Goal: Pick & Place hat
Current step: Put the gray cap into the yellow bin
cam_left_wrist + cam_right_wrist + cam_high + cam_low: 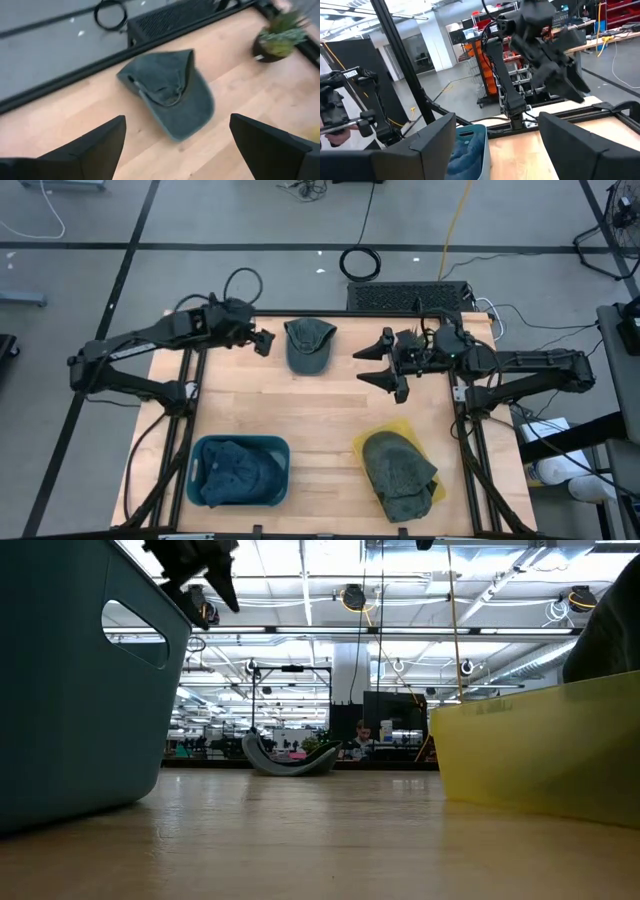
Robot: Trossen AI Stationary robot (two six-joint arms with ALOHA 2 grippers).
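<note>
There, the hat (309, 344) lay on the worktop (320, 415) at twelve o'clock, between both arms. The left claw (264, 342) hung beside it, fingers spread; the right claw (383, 363) gaped empty.

Grey floor (200, 220), workshop ceiling lights (300, 630) beyond.

A wide strip of bare table (320, 415) runs open across the middle, bounded by the green hat (308, 345) at the far edge between the two arms, the blue bin (240, 471) near the front left, and the yellow bin (400, 470) near the front right.
</note>
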